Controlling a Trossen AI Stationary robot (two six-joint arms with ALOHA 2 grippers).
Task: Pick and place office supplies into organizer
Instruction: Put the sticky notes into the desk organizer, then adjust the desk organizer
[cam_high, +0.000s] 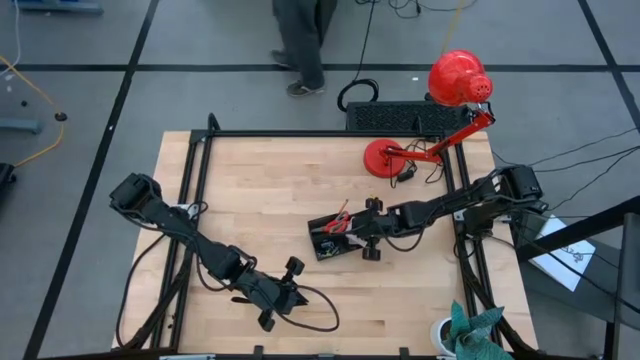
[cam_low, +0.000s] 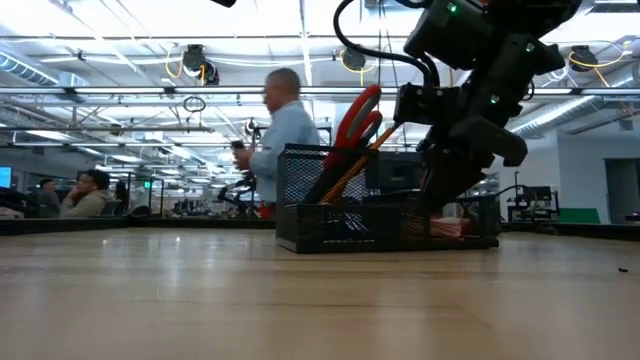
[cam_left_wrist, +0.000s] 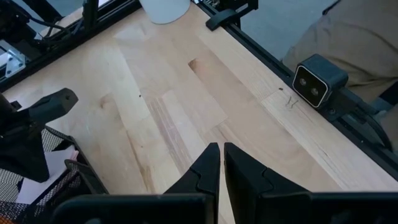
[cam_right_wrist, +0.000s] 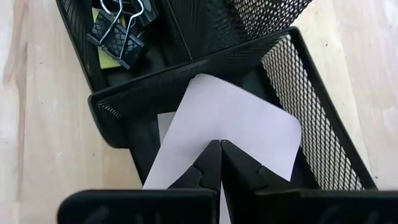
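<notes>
The black mesh organizer (cam_high: 333, 236) (cam_low: 380, 215) stands mid-table, right of centre. Red-handled scissors (cam_low: 356, 112) and an orange pencil (cam_low: 349, 172) stand upright in its tall cup. Black binder clips (cam_right_wrist: 118, 28) lie on a yellow piece (cam_right_wrist: 107, 57) in one low compartment. My right gripper (cam_right_wrist: 219, 147) (cam_high: 354, 234) reaches into the neighbouring compartment, shut on a pale sticky note (cam_right_wrist: 230, 124). My left gripper (cam_left_wrist: 222, 150) (cam_high: 298, 296) is shut near the table's near edge, touching nothing. My right gripper pinches the pale sticky note between its two fingers at the note's near part (cam_right_wrist: 214, 134), coming slanting down from the table's right side. The note spreads out ahead of the fingertips inside the organizer's low compartment (cam_right_wrist: 292, 81); its far corner leans on the dividing wall.
A red desk lamp stands on its round base (cam_high: 385, 158) at the far right. A white pot with a teal-green leafy plant sits at the near right corner. A black cable (cam_high: 322, 316) loops beside my left gripper. A camera (cam_left_wrist: 318, 87) sits on the near frame. A person (cam_high: 300, 40) stands beyond the table.
</notes>
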